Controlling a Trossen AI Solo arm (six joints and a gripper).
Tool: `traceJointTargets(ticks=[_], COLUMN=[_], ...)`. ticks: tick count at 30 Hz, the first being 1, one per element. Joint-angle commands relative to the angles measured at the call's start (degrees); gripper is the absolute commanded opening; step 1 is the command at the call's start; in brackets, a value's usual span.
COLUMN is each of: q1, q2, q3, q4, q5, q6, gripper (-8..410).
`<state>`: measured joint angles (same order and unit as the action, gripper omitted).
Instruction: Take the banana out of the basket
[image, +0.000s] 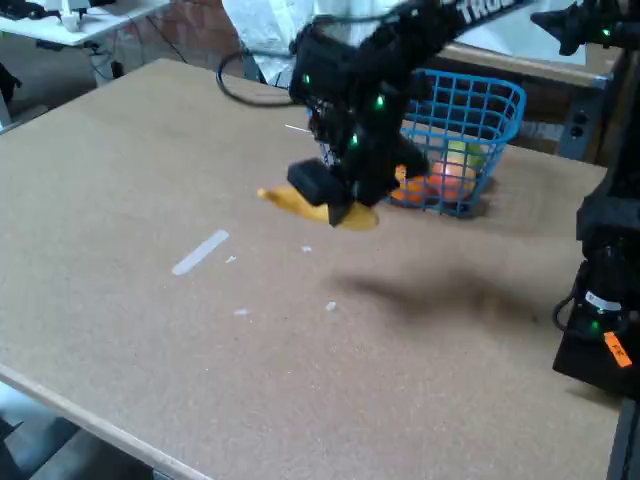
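The yellow banana (310, 207) hangs in the air left of the basket, above the table, held crosswise between the black fingers of my gripper (327, 196), which is shut on its middle. One tip sticks out left, the other end shows to the right under the fingers. The blue wire basket (497, 104) stands behind and to the right of the gripper; my arm hides its left part. Inside it I see a round orange fruit (448, 180) and a yellow-green round fruit (462, 154).
A brown table (200, 340) carries a white strip of tape (200, 251) at left of middle and a few white specks. Black equipment (605, 300) with an orange tag stands at the right edge. A black cable (240, 92) loops behind the arm.
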<state>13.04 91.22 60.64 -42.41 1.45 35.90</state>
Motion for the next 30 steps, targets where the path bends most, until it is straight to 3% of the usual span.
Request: traceJointTargets(ticks=[1,14,22,30], q1=[2.67,10.36,12.33,12.44], q2=[-0.09,-0.09,0.48,3.87], q3=[-4.42,-13.11,-14.47,-14.49], q4=[4.81,11.87,12.37,14.47], q5=[3.06,8.74,10.14,11.63], q6=[3.61,15.85,25.83,31.95], gripper=[79,79,79,79])
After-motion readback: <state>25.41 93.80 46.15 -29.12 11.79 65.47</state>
